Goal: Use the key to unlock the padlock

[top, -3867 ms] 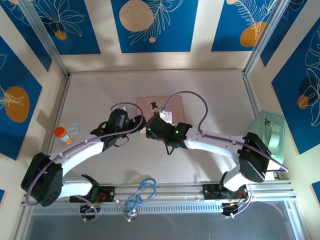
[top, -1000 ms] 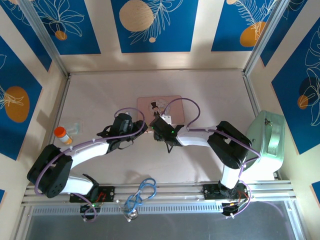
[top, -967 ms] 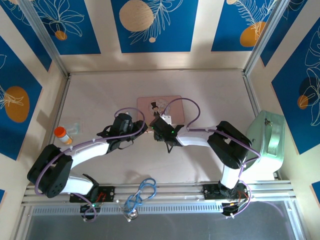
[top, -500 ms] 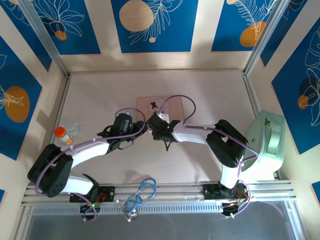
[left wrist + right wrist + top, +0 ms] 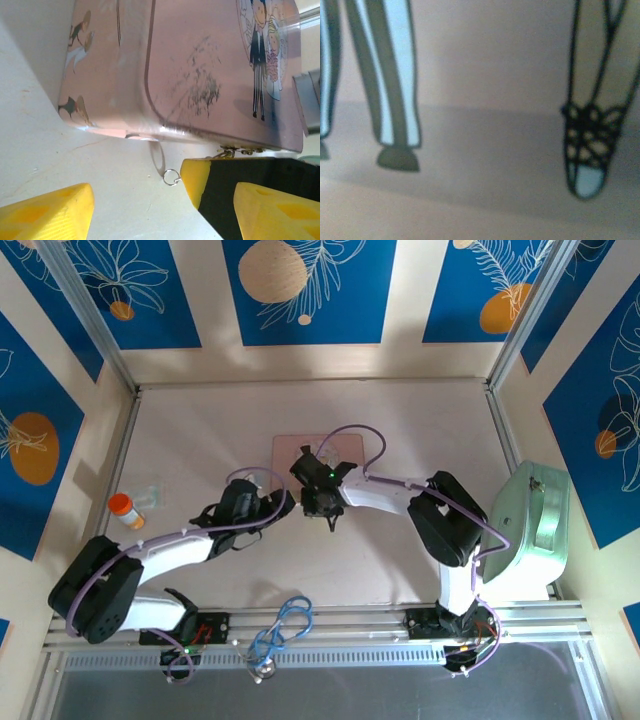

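Note:
The pink picture tin (image 5: 300, 448) lies mid-table, and its lid and left side (image 5: 210, 65) show in the left wrist view. The blue padlock is hidden. A small silver key ring (image 5: 171, 177) sticks out from behind a yellow and black finger (image 5: 200, 182) just below the tin's edge, beside some tiny brass links (image 5: 232, 150). The key itself is hidden. My left gripper (image 5: 272, 502) (image 5: 162, 205) is open, low over the table in front of the tin. My right gripper (image 5: 320, 508) points down at the tin's near edge, its jaws hidden. The right wrist view is a blurred close-up of the tin's drawing (image 5: 395, 100).
An orange-capped bottle (image 5: 122, 508) and a small clear object (image 5: 150, 494) sit at the left edge. A mint green case (image 5: 537, 518) stands at the right edge. A coil of blue cable (image 5: 285, 625) lies on the near rail.
The right wrist has come down lower at the tin's near edge. The left gripper has drawn back slightly toward the near side.

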Controlling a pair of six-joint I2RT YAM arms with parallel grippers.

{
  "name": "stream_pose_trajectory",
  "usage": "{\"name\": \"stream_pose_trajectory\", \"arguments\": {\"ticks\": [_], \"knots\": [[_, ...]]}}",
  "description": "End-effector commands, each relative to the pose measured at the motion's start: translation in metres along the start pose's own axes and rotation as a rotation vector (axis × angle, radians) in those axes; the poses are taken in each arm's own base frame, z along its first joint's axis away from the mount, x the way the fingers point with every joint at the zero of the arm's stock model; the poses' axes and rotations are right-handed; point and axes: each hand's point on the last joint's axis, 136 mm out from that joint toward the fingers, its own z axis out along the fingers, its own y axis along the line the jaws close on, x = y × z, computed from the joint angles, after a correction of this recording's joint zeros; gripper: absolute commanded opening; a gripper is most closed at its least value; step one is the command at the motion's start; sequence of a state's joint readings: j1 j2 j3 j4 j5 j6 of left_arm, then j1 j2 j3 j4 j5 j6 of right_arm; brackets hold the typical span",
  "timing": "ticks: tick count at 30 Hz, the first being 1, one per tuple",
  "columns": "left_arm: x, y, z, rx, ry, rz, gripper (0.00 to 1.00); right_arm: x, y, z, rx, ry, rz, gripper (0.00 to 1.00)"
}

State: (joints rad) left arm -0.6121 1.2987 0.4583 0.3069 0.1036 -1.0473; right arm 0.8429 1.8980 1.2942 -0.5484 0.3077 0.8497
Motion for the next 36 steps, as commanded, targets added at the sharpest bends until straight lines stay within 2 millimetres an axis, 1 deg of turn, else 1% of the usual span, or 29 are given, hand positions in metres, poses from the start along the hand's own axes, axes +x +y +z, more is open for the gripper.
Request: {"name": "stream_pose_trajectory", "arguments": {"ticks": [1, 3, 6, 7, 8, 10, 13, 15, 18, 21, 24, 30, 36], "knots": [[-0.001, -0.015, -0.005, 0.094, -0.035, -0.002, 0.69, 0.015, 0.006, 0.000, -0.032, 0.117, 0.015, 0.19], [0.003, -0.016, -0.005, 0.118, -0.039, -0.003, 0.62, 0.018, 0.005, 0.000, -0.038, 0.142, 0.025, 0.19], [0.011, -0.024, -0.003, 0.157, -0.023, 0.019, 0.42, 0.019, 0.005, -0.003, -0.048, 0.171, 0.035, 0.20], [0.014, -0.027, -0.003, 0.163, -0.012, 0.035, 0.37, 0.019, 0.005, -0.004, -0.052, 0.178, 0.041, 0.20], [0.015, -0.027, -0.002, 0.160, -0.004, 0.045, 0.34, 0.018, 0.005, -0.005, -0.057, 0.185, 0.043, 0.20], [0.018, -0.025, -0.001, 0.156, 0.004, 0.072, 0.34, 0.017, 0.007, -0.009, -0.079, 0.197, 0.043, 0.20], [0.022, -0.023, 0.000, 0.154, 0.015, 0.113, 0.42, 0.015, 0.010, -0.012, -0.101, 0.210, 0.040, 0.21], [0.026, -0.019, 0.004, 0.142, 0.037, 0.121, 0.43, 0.014, 0.011, -0.013, -0.123, 0.225, 0.047, 0.22], [0.032, -0.014, 0.013, 0.130, 0.074, 0.078, 0.39, 0.011, 0.012, -0.015, -0.148, 0.242, 0.062, 0.23], [0.039, -0.016, 0.022, 0.180, 0.096, 0.027, 0.38, 0.009, 0.014, -0.016, -0.175, 0.256, 0.076, 0.24], [0.041, -0.014, 0.028, 0.208, 0.096, 0.000, 0.37, 0.009, 0.015, -0.016, -0.174, 0.267, 0.074, 0.24], [0.046, -0.023, 0.037, 0.241, 0.118, 0.020, 0.32, 0.009, 0.016, -0.017, -0.179, 0.271, 0.082, 0.24], [0.049, -0.023, 0.041, 0.253, 0.124, 0.018, 0.30, 0.008, 0.019, -0.019, -0.192, 0.279, 0.085, 0.24]]}}
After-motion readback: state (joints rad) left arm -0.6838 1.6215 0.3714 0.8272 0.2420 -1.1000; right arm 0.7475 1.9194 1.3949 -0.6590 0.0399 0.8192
